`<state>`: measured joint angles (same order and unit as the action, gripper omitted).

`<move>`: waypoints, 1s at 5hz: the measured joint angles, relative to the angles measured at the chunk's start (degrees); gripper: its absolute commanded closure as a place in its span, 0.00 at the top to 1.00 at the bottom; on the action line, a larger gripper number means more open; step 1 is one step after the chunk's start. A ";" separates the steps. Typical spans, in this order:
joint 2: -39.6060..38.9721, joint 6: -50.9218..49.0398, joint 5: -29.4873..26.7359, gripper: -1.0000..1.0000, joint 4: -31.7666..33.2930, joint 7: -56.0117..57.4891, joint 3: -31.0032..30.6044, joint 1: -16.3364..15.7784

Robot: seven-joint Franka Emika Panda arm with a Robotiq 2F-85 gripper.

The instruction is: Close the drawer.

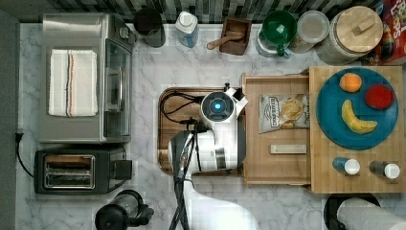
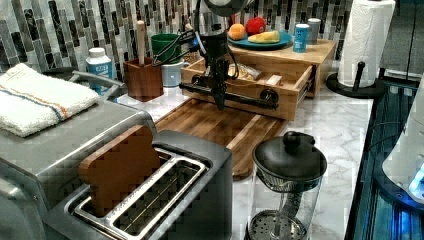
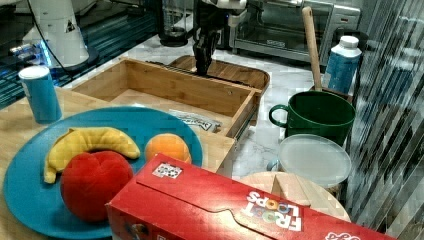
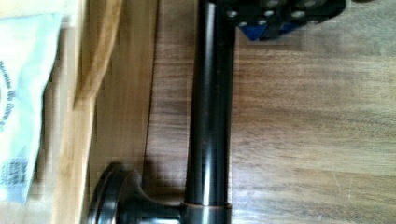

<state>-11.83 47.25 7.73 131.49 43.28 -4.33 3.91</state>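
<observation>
I am holding my gripper [image 2: 219,95] down at the dark handle bar [image 2: 230,96] on the front of the drawer [image 1: 275,163]. My gripper is closed. The drawer is sticking out, with a chip bag [image 1: 283,112] lying inside.

One drawer [image 1: 275,165], pulled out, holding one chip bag [image 1: 282,112] and one pale wooden bar [image 1: 287,149]. One blue plate [image 1: 335,129] carrying three fruits: one orange [image 1: 350,82], one red apple [image 1: 379,97], one banana [image 1: 356,120]. Two shakers [image 1: 345,165] [image 1: 385,169]. One toaster [image 1: 79,170], one toaster oven [image 1: 86,76], one green mug [image 1: 278,28], one paper towel roll [image 1: 366,215], one cereal box [image 3: 225,205].
</observation>
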 measured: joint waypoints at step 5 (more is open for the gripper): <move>-0.24 6.21 -0.31 0.00 0.22 11.33 1.61 5.93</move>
<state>-12.07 53.46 7.41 131.71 54.61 -2.71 9.84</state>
